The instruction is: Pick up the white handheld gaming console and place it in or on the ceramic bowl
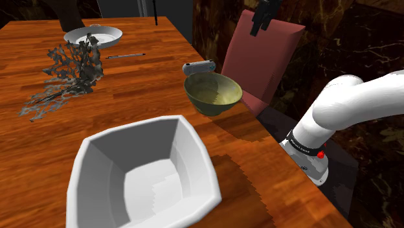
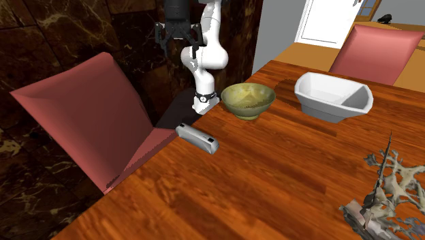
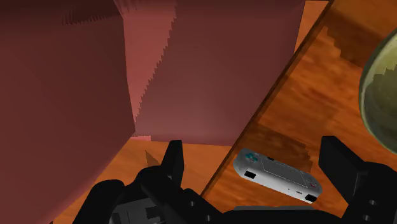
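Note:
The handheld console (image 1: pixel 199 67) is a light grey slab lying flat at the wooden table's edge, just behind the olive-green bowl (image 1: pixel 213 92). In the second exterior view the console (image 2: pixel 197 139) lies beside the red chair, apart from the bowl (image 2: pixel 248 99). My black gripper (image 1: pixel 262 22) hangs high above the chair back, well above the table. It is open (image 2: pixel 178 39) and holds nothing. In the wrist view the console (image 3: pixel 275 174) lies far below, between the spread fingers (image 3: pixel 172 159), and the bowl's rim (image 3: pixel 382 95) is off to one side.
A red chair (image 1: pixel 262 55) stands tucked against the table edge under the gripper. A large white square bowl (image 1: pixel 145 175) sits near the olive-green bowl. A dried branch (image 1: pixel 68 71), a thin rod (image 1: pixel 126 56) and a white dish (image 1: pixel 97 35) lie farther off. A second red chair (image 2: pixel 381 44) stands opposite.

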